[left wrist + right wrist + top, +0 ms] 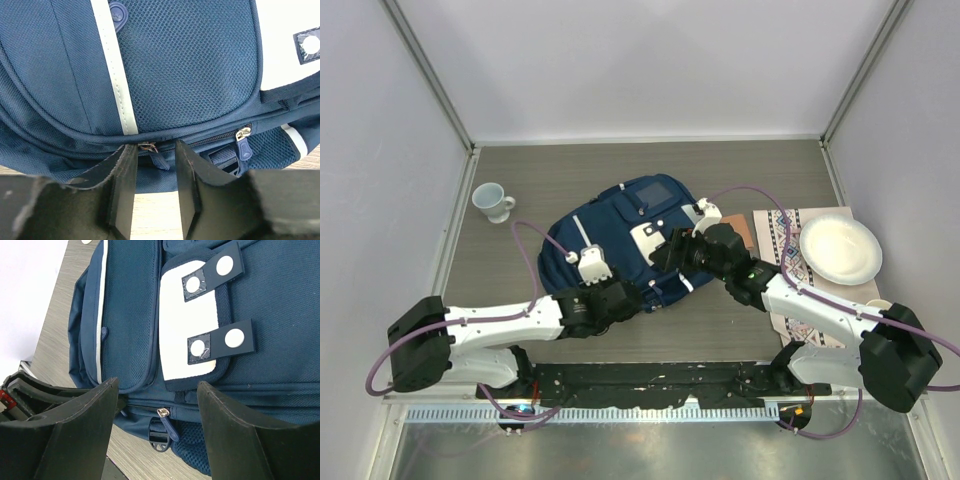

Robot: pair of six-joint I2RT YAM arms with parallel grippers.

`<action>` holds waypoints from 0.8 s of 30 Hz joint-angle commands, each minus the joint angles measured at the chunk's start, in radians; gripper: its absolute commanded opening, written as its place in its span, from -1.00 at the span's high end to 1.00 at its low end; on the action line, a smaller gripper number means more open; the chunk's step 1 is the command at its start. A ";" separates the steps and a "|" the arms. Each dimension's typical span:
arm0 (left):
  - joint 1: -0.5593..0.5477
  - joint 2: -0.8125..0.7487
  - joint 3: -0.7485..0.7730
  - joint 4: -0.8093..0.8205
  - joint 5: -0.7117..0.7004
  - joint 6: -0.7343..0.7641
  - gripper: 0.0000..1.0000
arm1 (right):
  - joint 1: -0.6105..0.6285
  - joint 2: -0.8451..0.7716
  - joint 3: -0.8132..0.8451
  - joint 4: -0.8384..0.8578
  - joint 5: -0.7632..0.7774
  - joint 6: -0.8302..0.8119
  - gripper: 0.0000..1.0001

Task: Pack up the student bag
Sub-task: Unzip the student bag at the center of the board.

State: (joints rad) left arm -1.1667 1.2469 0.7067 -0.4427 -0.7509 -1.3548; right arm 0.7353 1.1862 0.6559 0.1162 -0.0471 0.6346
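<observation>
The student bag is navy blue with thin white stripes and lies flat at mid-table. Its white patch carries two buckle marks. My left gripper is at the bag's near edge. In the left wrist view it is open, with a small zipper pull between its fingertips, not pinched. A second zipper pull hangs to the right. My right gripper is at the bag's near right edge. In the right wrist view it is wide open and empty above a zipper pull and a black buckle.
A white cup stands at the far left. A white plate rests on a patterned cloth at the right. A brown flat item lies between the bag and the cloth. Frame posts edge the table.
</observation>
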 commanded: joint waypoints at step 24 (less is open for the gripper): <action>0.036 -0.010 -0.042 0.108 0.041 0.039 0.81 | -0.005 0.010 -0.004 0.060 -0.010 0.011 -0.39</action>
State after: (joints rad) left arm -1.1374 1.2480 0.6830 -0.4000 -0.7021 -1.3193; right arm 0.7353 1.1999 0.6556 0.1276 -0.0517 0.6357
